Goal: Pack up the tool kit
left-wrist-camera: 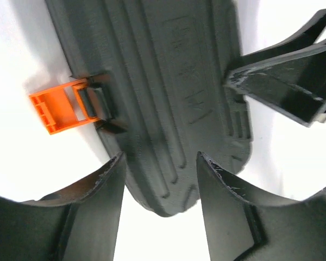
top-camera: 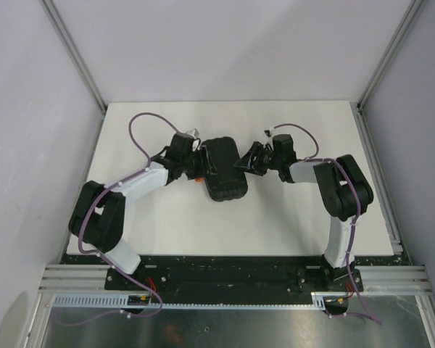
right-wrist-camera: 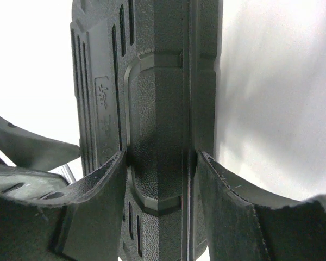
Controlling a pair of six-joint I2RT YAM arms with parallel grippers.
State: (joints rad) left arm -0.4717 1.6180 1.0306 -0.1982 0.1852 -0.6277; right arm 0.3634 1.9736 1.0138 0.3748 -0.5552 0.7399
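Black ribbed plastic, stiff and likely light: hold the tool kit (top-camera: 223, 170) across both shells, where your right gripper (right-wrist-camera: 160, 157) clamps it; your left gripper (left-wrist-camera: 160, 160) stands open near the orange latch (left-wrist-camera: 54, 110).

Raised lettering on tool kit (left-wrist-camera: 163, 98), illegible — nothing readable (too blurred)

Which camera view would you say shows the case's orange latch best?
The left wrist view: the orange latch is large and sharp there, swung out from the edge of the black case. The top external view shows the latch only as a small orange speck, and the right wrist view shows only the case's seam side.
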